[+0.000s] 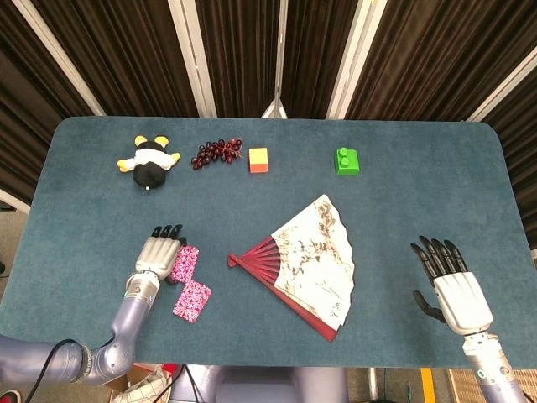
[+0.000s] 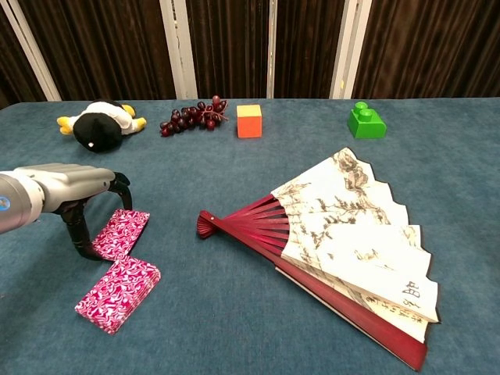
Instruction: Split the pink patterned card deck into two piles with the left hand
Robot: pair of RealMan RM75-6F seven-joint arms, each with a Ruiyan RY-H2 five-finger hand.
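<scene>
Two pink patterned card piles lie on the blue table. The far pile [image 1: 185,262] [image 2: 123,232] is by my left hand; the near pile [image 1: 192,300] [image 2: 118,294] lies just in front of it. My left hand [image 1: 157,254] [image 2: 72,187] hovers palm down over the far pile's left edge, its thumb reaching down beside the cards and its fingers apart, holding nothing. My right hand [image 1: 451,287] hovers open over the table's right front, fingers spread; only the head view shows it.
An open paper fan [image 1: 306,264] [image 2: 340,237] with red ribs fills the middle. Along the back stand a penguin plush [image 1: 149,162] [image 2: 98,124], dark grapes [image 1: 217,152] [image 2: 193,116], an orange cube [image 1: 258,159] [image 2: 249,120] and a green brick [image 1: 347,159] [image 2: 365,119].
</scene>
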